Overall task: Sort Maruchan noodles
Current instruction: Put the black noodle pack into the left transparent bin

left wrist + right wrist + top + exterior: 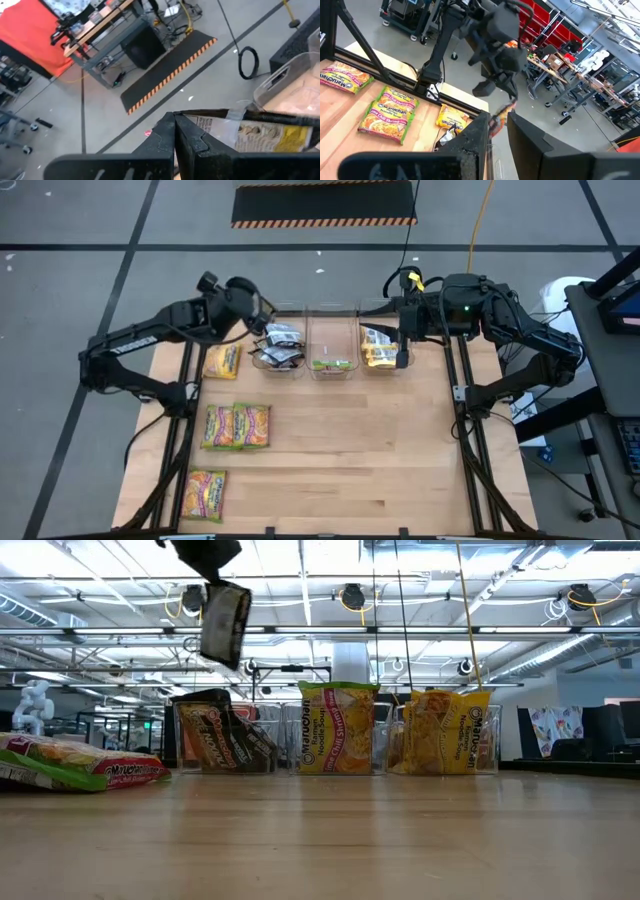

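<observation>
Green noodle packs (236, 426) on bench (380, 460), left tool (262, 323) pinching black pack (224, 623) above left bin (279, 350), right tool (402, 352) spread over right bin (382, 345).

Arms: I have two, both dark, near black, built of slim links joined by rounded, bulkier joint housings.
Left pincer (262, 317): matte black, with two flat, straight-edged fingers (162, 142) seen from my left wrist.
Right pincer (402, 358): the same matte black, its two fingers (472, 137) broad at the base and narrowing toward the tips.
Right wrist block: boxy and black, with a small green light glowing on top and a yellow fitting beside it.
Cables: thin black leads run along my right arm's links; a yellow cable trails off behind that arm.
Markings: pale lettering runs along my left arm's lower link, too small to read.
</observation>
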{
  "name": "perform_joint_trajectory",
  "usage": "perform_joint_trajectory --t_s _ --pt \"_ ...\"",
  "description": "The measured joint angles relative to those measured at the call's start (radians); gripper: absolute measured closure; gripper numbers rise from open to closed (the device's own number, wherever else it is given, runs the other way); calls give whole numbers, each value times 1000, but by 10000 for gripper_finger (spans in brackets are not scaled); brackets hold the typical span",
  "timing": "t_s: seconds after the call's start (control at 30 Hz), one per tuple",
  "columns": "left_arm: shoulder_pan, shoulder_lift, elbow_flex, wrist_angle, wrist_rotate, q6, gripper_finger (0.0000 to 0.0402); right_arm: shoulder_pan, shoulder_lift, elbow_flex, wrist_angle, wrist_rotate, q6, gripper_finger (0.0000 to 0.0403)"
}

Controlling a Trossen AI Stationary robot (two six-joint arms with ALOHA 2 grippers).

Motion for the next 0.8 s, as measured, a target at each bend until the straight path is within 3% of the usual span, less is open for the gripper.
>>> perform_joint_trajectory --t_s 0.47,0.8 --pt "140 168 -1 184 254 101 402 0 0 0 -1 3 -1 334" --pt "157 293 -1 209 295 112 402 0 0 0 -1 3 -1 334"
